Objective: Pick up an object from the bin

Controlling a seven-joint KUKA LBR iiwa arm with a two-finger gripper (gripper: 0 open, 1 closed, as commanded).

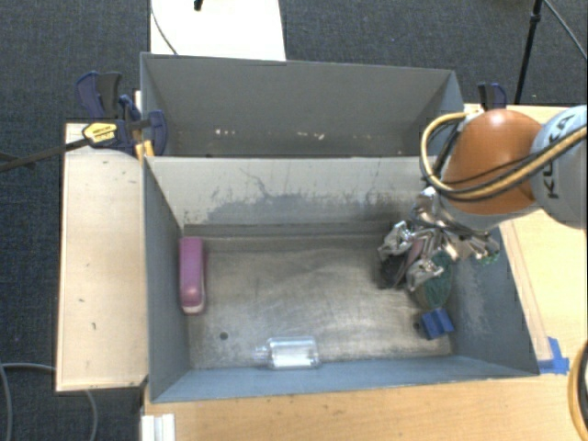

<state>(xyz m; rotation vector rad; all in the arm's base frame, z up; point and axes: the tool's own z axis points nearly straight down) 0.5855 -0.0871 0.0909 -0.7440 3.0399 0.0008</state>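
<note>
My gripper (413, 249) hangs low in the right part of the bin, under the arm's orange cover. Directly beneath it lies a small black thing (392, 273), partly hidden by the gripper. A dark green thing (439, 288) lies against the gripper's right side. Just in front of those, near the bin's front right corner, sits a small blue block (434, 323). Whether anything is held cannot be made out.
A long pink block (191, 274) lies along the left wall. A clear plastic piece (292, 353) rests against the front wall near the middle. The arm reaches in over the right rim.
</note>
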